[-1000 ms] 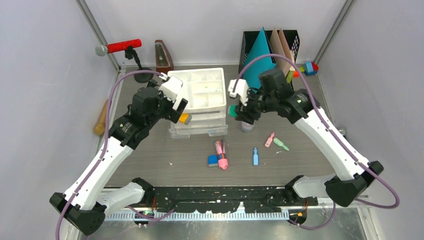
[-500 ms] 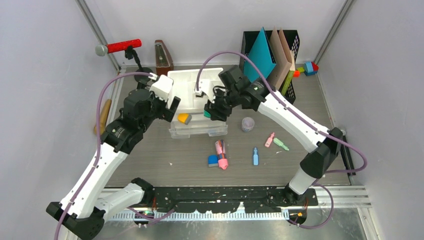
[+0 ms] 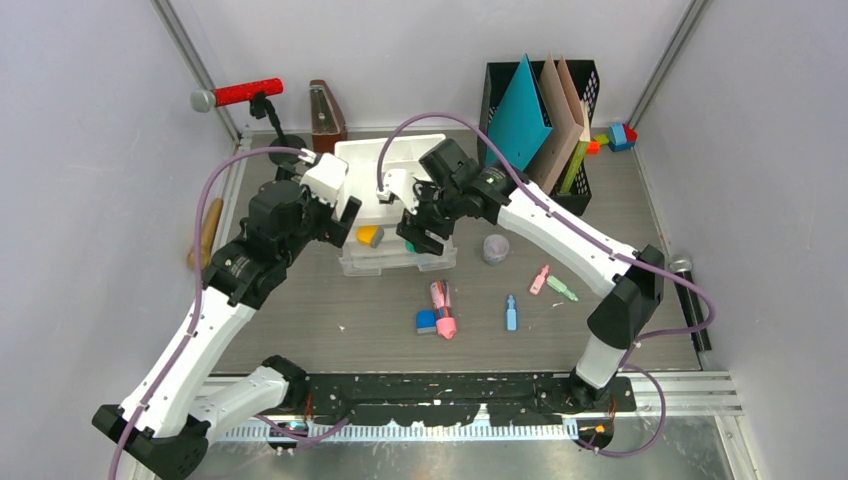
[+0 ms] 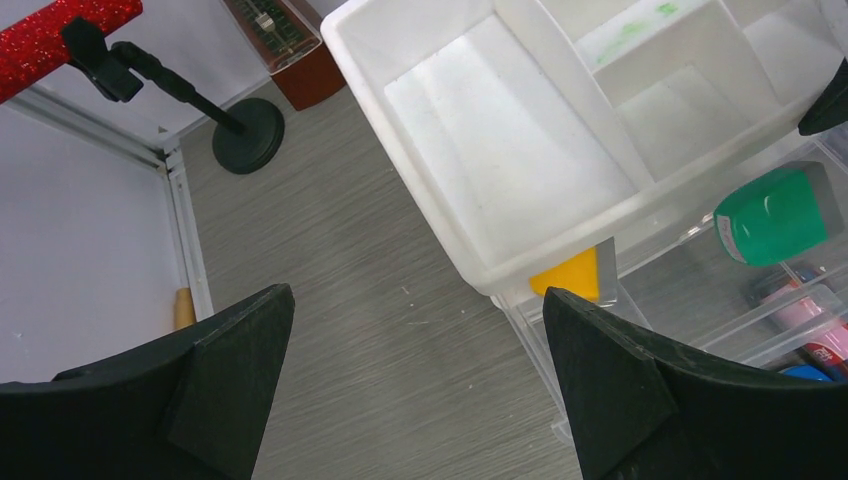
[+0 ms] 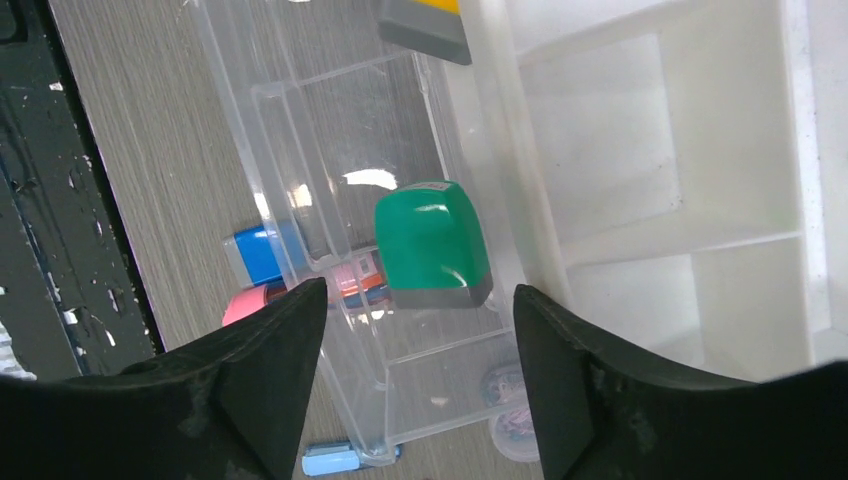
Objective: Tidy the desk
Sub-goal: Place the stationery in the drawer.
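On the grey-brown desk stands a clear drawer unit with a white divided tray on top. In its pulled-out drawer lie a green stamp and a yellow stamp. My right gripper hangs open just above the green stamp, its fingers clear of it on both sides. My left gripper is wide open and empty over bare desk at the unit's left corner, next to the yellow stamp.
Loose on the desk lie a pink highlighter, a blue eraser, small markers and a round tub. A black file holder stands back right. A red microphone and a metronome stand back left.
My right arm swung left from beside the round tub to over the clear drawer, carrying the green stamp. Its jaws have widened and the stamp now lies in the drawer. The left arm barely moved.
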### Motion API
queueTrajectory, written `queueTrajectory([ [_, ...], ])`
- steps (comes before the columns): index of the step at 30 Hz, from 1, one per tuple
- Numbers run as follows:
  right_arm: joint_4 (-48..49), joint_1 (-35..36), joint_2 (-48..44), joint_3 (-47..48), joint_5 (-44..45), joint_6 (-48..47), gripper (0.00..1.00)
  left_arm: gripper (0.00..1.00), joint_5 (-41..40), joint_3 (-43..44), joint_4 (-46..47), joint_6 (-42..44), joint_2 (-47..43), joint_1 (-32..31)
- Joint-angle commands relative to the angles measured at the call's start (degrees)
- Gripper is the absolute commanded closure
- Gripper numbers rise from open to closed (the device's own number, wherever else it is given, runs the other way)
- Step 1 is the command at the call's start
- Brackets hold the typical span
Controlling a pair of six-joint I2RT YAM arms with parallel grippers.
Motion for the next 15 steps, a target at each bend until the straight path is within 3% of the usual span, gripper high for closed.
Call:
queueTrajectory([
  [1, 1.77, 0.3, -1.96, 3.26, 2.35, 0.61, 0.23, 0.0, 1.11, -0.28, 1.3, 1.14, -0.7, 0.34],
  [6, 2.47, 0.25, -5.31, 2.86, 4.21, 1.51, 0.17, 0.0, 8.4, 0.16, -1.96, 5.98, -0.92, 0.28],
  [13, 6.77, -0.53, -12.46, -2.5, 8.3, 2.91, 0.17, 0.01, 42.29, 2.76, -23.45, 18.8, -1.02, -1.84],
  [15, 8.13, -1.88, -15.36, -4.52, 8.19, 3.78, 0.17, 0.01, 47.94, 2.1, -26.8, 21.31, -0.8, -2.95],
])
